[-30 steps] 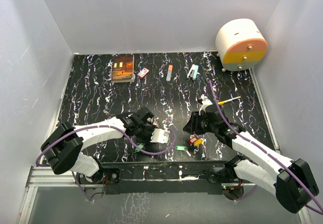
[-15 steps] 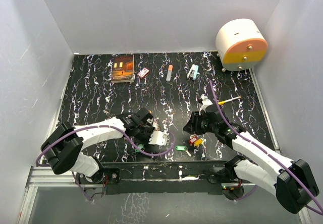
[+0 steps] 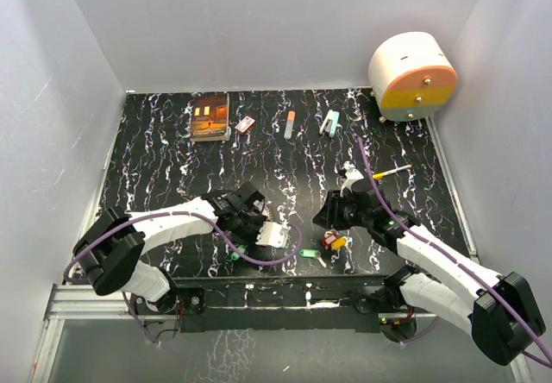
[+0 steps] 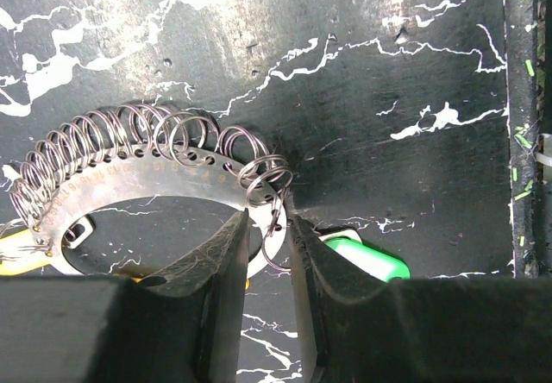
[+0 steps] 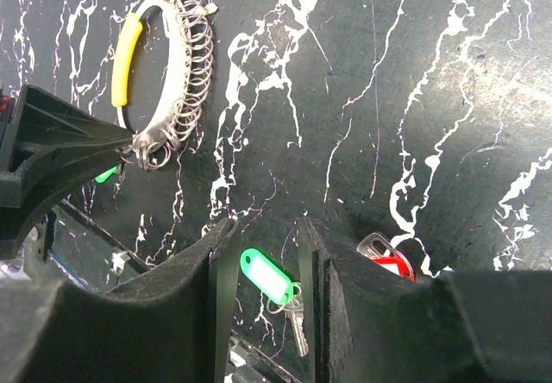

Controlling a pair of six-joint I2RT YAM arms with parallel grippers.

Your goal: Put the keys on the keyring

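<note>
The keyring (image 4: 129, 172) lies on the black table: a silver perforated arc carrying many coiled wire rings, with a yellow plastic section (image 5: 129, 59). My left gripper (image 4: 269, 236) is nearly closed on the end ring of the keyring, the wire between its fingers; it also shows in the top view (image 3: 259, 222). My right gripper (image 5: 266, 236) is open and empty, hovering over a green-tagged key (image 5: 272, 279) seen between its fingers. A red key (image 5: 392, 262) lies just right of it. Red (image 3: 329, 240) and yellow (image 3: 340, 243) keys lie together. A second green key (image 4: 366, 258) lies beside the left fingers.
At the back lie a book (image 3: 210, 116), a red-and-white card (image 3: 245, 124), an orange-capped marker (image 3: 289, 124) and a teal-white object (image 3: 329, 122). A white and orange round device (image 3: 412, 75) stands back right. A yellow-tipped pen (image 3: 392, 172) lies right. The table's front rail (image 3: 285, 292) is close.
My left wrist has shifted slightly at the keyring, first a little left, then back. The right arm and the keys have not moved.
</note>
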